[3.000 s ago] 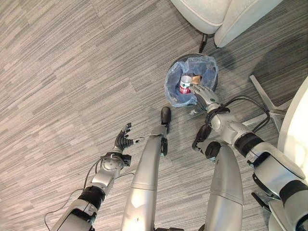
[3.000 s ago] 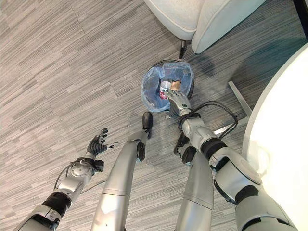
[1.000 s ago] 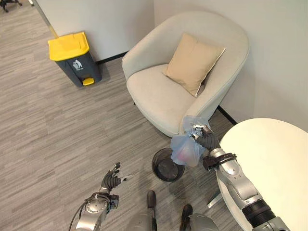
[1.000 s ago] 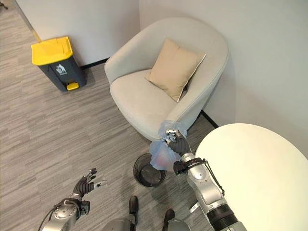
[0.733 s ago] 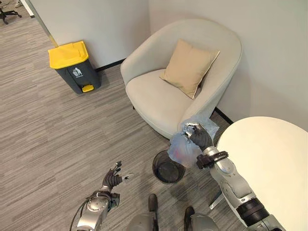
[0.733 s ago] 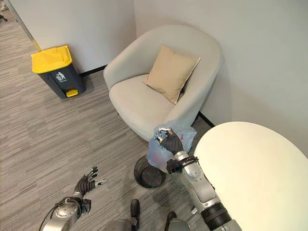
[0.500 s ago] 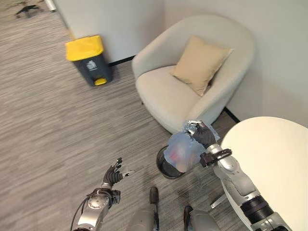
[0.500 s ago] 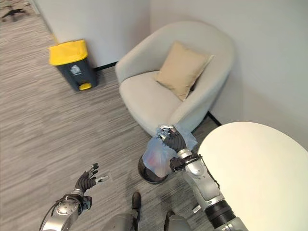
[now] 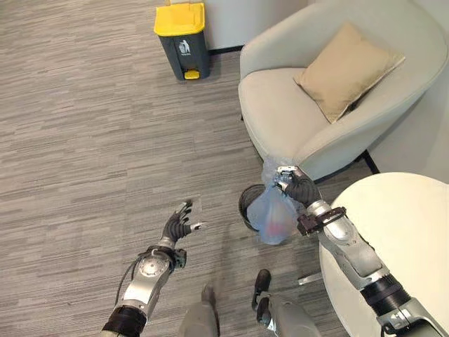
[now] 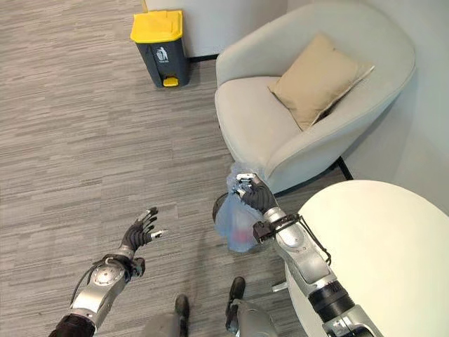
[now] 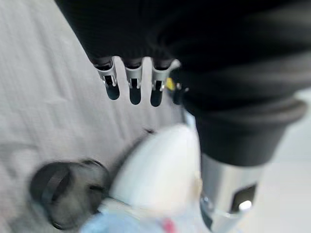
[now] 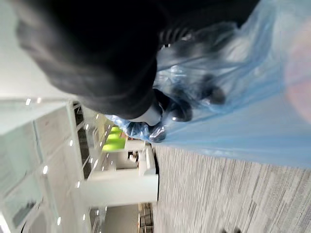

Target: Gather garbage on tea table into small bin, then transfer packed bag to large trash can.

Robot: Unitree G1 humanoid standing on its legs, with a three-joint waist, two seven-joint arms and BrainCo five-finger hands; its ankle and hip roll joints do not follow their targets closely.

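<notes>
Blue plastic bag, with something red inside, hangs from the right hand, whose fingers are clenched round its gathered neck. It dangles just above and partly in front of the small black bin, which stands on the floor beside the armchair. To the left of the armchair stands the yellow-lidded trash can. Left hand is held out with fingers spread, empty.
</notes>
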